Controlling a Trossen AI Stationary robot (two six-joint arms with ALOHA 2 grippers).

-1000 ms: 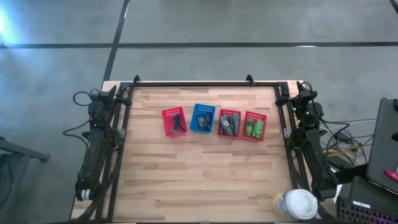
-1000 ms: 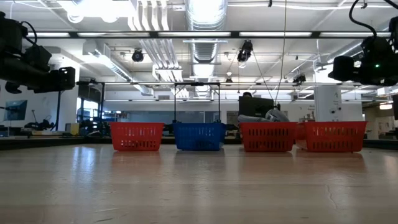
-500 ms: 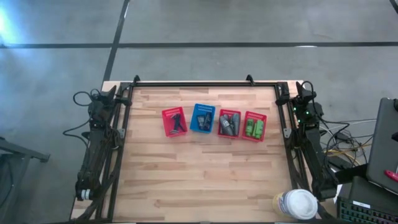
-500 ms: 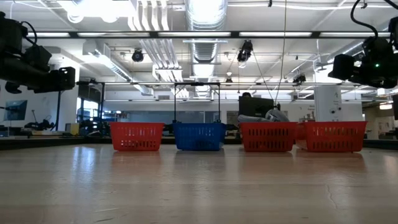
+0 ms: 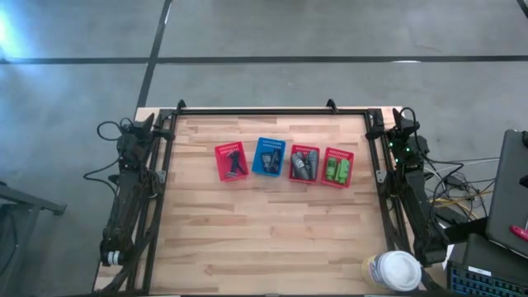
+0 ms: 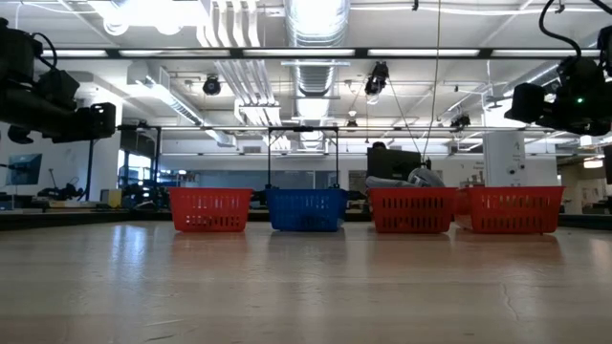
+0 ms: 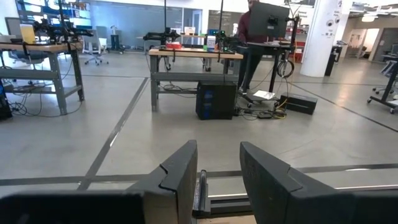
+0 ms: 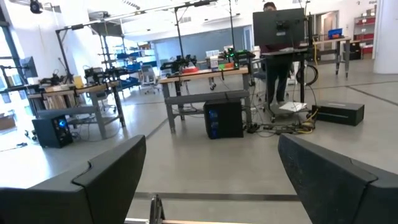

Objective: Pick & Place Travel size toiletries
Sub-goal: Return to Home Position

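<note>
Four slotted baskets stand in a row on the wooden table, toward its far edge. The left red basket [image 5: 232, 162] holds thin dark pieces, the blue basket [image 5: 269, 157] small dark items, the third basket [image 5: 304, 163] grey tubes, and the right red basket [image 5: 337, 167] bright green tubes. My left gripper [image 7: 217, 180] is parked at the far left corner [image 5: 147, 125], open and pointing level past the far rail. My right gripper [image 8: 211, 180] is parked at the far right corner [image 5: 402, 124], wide open. Both are far from the baskets, with nothing between their fingers.
A black rail [image 5: 272, 111] runs along the table's far edge. A white-lidded cup [image 5: 393, 270] stands at the near right corner. Cables and dark equipment [image 5: 511, 190] lie off the right side. In the room beyond, a person [image 7: 252, 25] stands at a desk. Bare wood lies in front of the baskets.
</note>
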